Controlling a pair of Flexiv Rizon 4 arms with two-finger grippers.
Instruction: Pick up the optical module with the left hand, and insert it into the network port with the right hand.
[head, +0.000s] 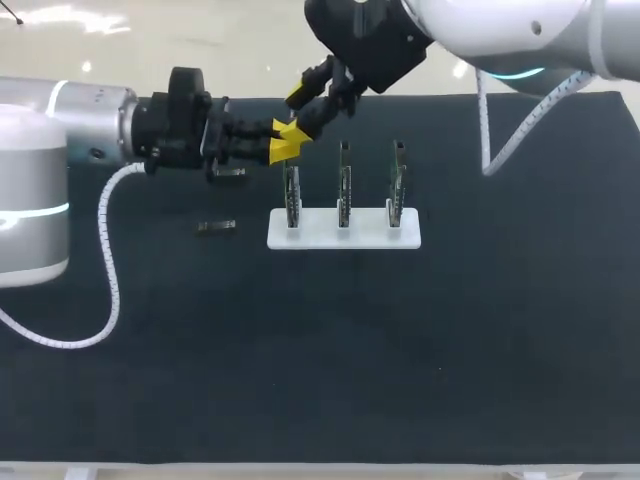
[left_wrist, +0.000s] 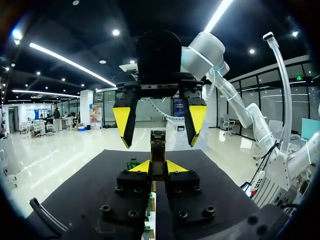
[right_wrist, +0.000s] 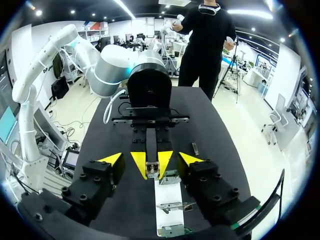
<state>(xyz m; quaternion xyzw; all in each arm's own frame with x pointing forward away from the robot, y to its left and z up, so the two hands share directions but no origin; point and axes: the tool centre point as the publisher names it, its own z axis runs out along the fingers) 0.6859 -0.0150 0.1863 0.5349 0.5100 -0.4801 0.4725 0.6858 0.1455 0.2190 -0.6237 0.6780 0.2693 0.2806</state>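
My left gripper (head: 282, 142) comes in from the left and is shut on the optical module (left_wrist: 158, 147), a small dark metal bar that sticks out past its yellow tips, above the leftmost board (head: 291, 195). My right gripper (head: 298, 112) reaches down from the upper right and faces the left one. In the right wrist view its yellow fingertips (right_wrist: 111, 159) stand wide on either side of the module (right_wrist: 151, 169), clear of it. The left wrist view shows the same: the right gripper (left_wrist: 159, 122) is open and straddles the module's free end.
A white stand (head: 320, 238) holds three upright circuit boards with ports, just below and right of the grippers. Two spare modules lie on the black mat, one (head: 216, 227) left of the stand and one (head: 229, 172) under the left gripper. White cables hang from both arms.
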